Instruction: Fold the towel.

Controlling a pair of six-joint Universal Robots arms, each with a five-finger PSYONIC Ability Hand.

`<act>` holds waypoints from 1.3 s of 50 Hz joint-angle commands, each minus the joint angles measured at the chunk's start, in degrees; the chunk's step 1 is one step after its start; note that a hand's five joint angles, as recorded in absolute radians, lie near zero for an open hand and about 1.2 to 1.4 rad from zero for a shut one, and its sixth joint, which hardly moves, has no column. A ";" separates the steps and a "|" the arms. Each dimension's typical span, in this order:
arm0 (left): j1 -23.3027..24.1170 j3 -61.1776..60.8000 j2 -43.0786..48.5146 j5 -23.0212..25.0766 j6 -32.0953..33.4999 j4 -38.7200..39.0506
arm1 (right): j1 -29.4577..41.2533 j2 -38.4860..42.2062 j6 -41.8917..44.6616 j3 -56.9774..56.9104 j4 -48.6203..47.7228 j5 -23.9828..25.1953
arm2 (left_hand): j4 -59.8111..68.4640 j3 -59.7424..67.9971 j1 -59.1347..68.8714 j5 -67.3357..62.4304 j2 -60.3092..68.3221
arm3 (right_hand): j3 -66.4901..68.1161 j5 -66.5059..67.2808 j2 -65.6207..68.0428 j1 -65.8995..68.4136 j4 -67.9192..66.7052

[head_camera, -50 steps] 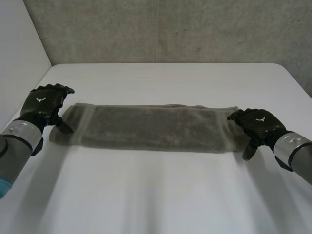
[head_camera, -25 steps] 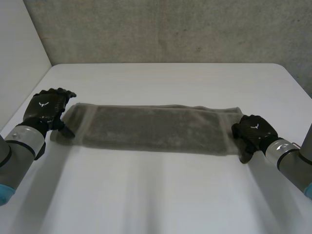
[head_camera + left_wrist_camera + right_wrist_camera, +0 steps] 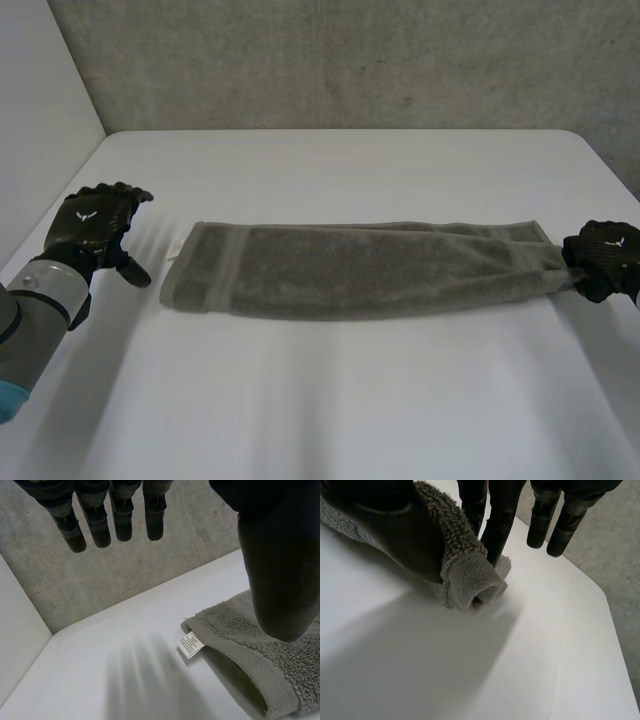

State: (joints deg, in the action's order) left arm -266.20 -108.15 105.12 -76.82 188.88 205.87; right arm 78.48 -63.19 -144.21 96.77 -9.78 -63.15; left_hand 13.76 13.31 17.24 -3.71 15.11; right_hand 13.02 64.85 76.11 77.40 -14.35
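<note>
While R hand (image 3: 603, 256) pinches towel (image 3: 350, 272) end, L hand (image 3: 92, 217) hovers spread, near other end.

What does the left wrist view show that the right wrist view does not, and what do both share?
Left wrist view: the left hand open, apart from the towel, whose flat end carries a white label. Right wrist view: the right hand pinching the towel's bunched end between thumb and fingers. Both: the grey towel lying on the white table.

White tag (image 3: 189, 645) on towel (image 3: 350, 270) edge, print unreadable, white emblem on left hand (image 3: 92, 215), right hand (image 3: 606, 252)
</note>
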 commanded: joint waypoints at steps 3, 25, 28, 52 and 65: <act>-0.02 0.04 0.00 0.01 0.00 0.32 | -3.85 -0.71 1.21 -3.86 1.33 0.30 | -3.76 -3.31 -5.01 1.47 -2.87 | -3.02 5.15 3.89 2.60 4.35; 0.42 -0.05 0.00 -0.35 0.09 0.24 | 20.96 -2.56 3.67 -27.50 14.61 -6.18 | -3.76 -3.31 -6.02 2.48 -3.88 | -3.02 5.15 3.89 2.60 4.35; 0.42 -0.05 0.00 -0.35 0.18 0.24 | 30.81 1.12 4.02 -29.79 13.56 -8.39 | -3.76 -3.31 -6.02 2.48 -3.88 | -3.02 5.15 3.89 2.60 4.35; 0.69 -0.05 0.09 -0.44 0.44 0.24 | 60.39 28.21 3.84 -42.63 -2.35 -15.77 | -3.76 -3.31 -6.02 2.48 -3.88 | -3.02 -33.80 -35.05 -36.34 4.35; 7.10 1.36 -1.94 -0.26 -0.18 -0.55 | 53.64 6.88 -5.28 -27.54 -2.09 -17.63 | -3.76 -3.31 -6.02 2.48 -3.88 | -3.02 -64.85 -66.11 -67.40 4.35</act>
State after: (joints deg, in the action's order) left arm -263.05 -107.58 104.21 -76.99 188.90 205.48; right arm 136.81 -45.72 -144.22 61.31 -12.31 -80.73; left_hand 13.76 13.31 17.22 -3.70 14.84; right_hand 13.02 3.66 16.82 16.75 -14.35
